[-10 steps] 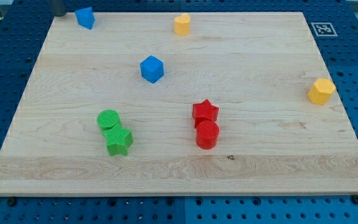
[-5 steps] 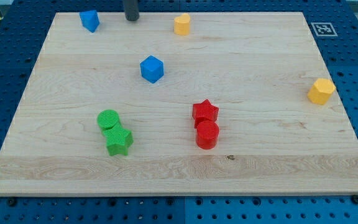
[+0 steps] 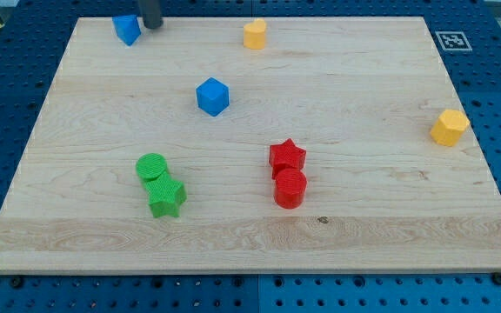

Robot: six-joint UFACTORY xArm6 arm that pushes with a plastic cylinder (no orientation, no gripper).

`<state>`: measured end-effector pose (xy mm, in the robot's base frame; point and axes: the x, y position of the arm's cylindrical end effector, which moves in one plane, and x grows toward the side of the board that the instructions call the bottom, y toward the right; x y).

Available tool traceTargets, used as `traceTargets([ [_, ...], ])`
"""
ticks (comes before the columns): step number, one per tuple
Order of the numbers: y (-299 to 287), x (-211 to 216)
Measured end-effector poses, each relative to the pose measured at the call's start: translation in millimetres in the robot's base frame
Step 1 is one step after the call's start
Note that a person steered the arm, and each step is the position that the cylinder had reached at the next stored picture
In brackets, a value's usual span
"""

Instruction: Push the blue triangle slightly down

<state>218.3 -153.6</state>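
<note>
A pale wooden worktop (image 3: 364,209) sits on a blue pegboard bench, with a small printed marker (image 3: 453,40) at its top right corner. The blue triangle (image 3: 127,29) lies at the view's top left, close to the worktop's upper edge. My tip (image 3: 151,26) — the bare end of a dark rod, a tool with no jaws to open or close, holding nothing — stands just beside the triangle on its right, level with it, and I cannot tell whether the two touch. That is the relation that matters: to send the triangle down the view, the tip would need to be above it, not beside it, and there is little worktop left up there. Elsewhere lie a blue cube (image 3: 213,96), two yellow blocks (image 3: 254,34) (image 3: 449,127), a green cylinder (image 3: 152,166) touching a green star (image 3: 167,196), and a red star (image 3: 286,156) against a red cylinder (image 3: 290,188).
</note>
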Motion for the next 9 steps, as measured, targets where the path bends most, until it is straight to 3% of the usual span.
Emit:
traceTargets([
  [1, -1, 11],
  [2, -33, -22],
  [5, -79, -21],
  [8, -15, 27],
  [9, -20, 42],
])
